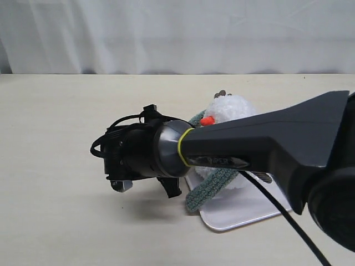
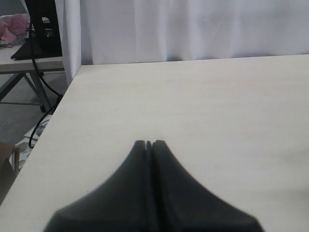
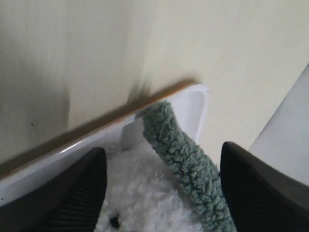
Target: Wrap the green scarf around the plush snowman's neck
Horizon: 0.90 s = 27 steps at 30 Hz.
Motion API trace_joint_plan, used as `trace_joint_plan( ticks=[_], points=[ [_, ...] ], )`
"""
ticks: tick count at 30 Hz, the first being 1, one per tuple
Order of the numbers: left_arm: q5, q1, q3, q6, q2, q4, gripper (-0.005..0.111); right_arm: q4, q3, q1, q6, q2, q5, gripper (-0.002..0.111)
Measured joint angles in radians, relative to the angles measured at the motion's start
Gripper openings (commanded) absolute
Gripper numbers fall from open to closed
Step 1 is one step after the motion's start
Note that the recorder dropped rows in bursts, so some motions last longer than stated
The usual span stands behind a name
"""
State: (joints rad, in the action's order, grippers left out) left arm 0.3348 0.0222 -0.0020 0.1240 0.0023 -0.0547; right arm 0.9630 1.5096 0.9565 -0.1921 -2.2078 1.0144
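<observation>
Sage-green scarf lies draped over the snowman in the white tray. Its long axis runs from 12 o'clock beside the orange nose to 6 o'clock, ending at the tray's rim. The right claw is spread astride the scarf, pinching nothing. The left claw is pressed together above the desk.

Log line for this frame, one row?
right gripper: open, jaws astride green scarf | left gripper: shut, over table | scarf: draped across plush snowman | snowman: on white tray
</observation>
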Motion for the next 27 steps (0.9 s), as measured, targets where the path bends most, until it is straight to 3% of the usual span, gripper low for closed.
trace_joint_plan(
  ticks=[8,16,27],
  points=[
    [0.000,0.000,0.000,0.000,0.000,0.000,0.000,0.118,0.000,0.000,0.000,-0.089,0.003,0.060],
    [0.000,0.000,0.000,0.000,0.000,0.000,0.000,0.186,0.000,0.000,0.021,-0.109,0.009,0.006],
    [0.000,0.000,0.000,0.000,0.000,0.000,0.000,0.188,0.000,0.011,0.029,-0.104,0.025,0.004]
  ],
)
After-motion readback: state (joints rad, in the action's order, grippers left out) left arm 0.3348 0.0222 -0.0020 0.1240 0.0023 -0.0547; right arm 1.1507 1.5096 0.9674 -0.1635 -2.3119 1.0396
